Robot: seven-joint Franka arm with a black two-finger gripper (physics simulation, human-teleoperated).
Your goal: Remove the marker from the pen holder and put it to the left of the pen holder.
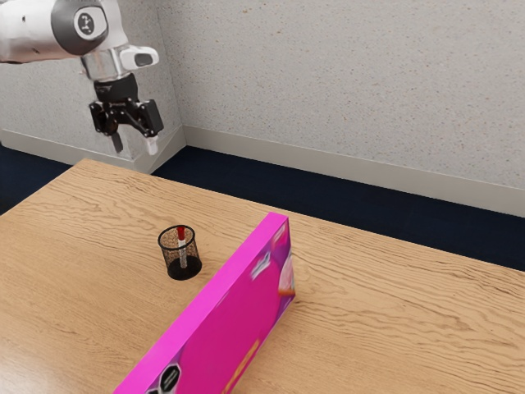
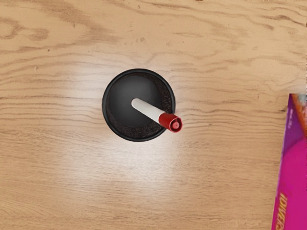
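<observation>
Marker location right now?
Marker is inside the black mesh pen holder, leaning on its rim, red cap up; holder stands left of the pink box in the exterior view.

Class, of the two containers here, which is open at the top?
The black mesh pen holder: its mouth is open, the red-capped marker leaning inside, while the pink box has a closed top.

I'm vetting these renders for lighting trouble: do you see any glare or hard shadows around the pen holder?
Wrist view: pale glare on the light wooden table around the round black mesh pen holder, no hard shadow beside it, a soft grey sheen inside it. Exterior view: whitish sheen on the table toward the picture's lower-left corner, no hard shadow by the holder.
</observation>
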